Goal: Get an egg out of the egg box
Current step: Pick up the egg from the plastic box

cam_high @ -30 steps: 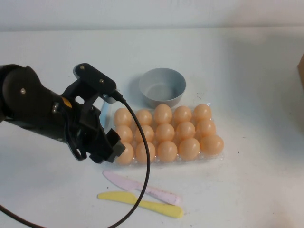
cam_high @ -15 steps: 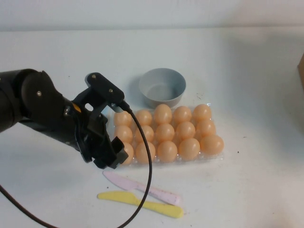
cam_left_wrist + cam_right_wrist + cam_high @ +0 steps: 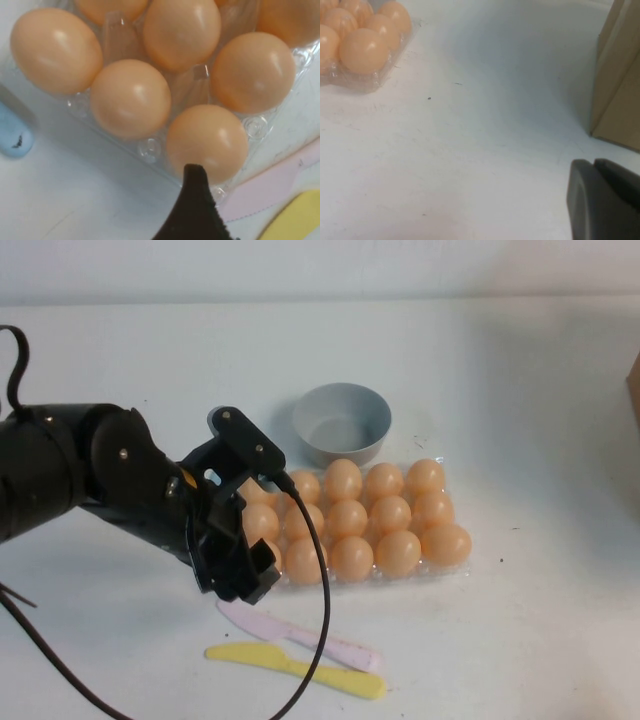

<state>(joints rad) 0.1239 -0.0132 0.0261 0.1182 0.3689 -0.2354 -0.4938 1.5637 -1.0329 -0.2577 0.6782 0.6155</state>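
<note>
Hovering over the near-left corner of the flat clear plastic egg box, the left hand is open and holds nothing. The small orange-tan plastic egg in that corner cup lies just under the hand, and one black fingertip is right beside it. The box lies on the white desk, with a round grey bowl behind it and a pink plastic knife and a yellow plastic knife in front. The right hand is well apart from the box, near a brown cardboard box; its two fingers are pressed together, closed on nothing.
</note>
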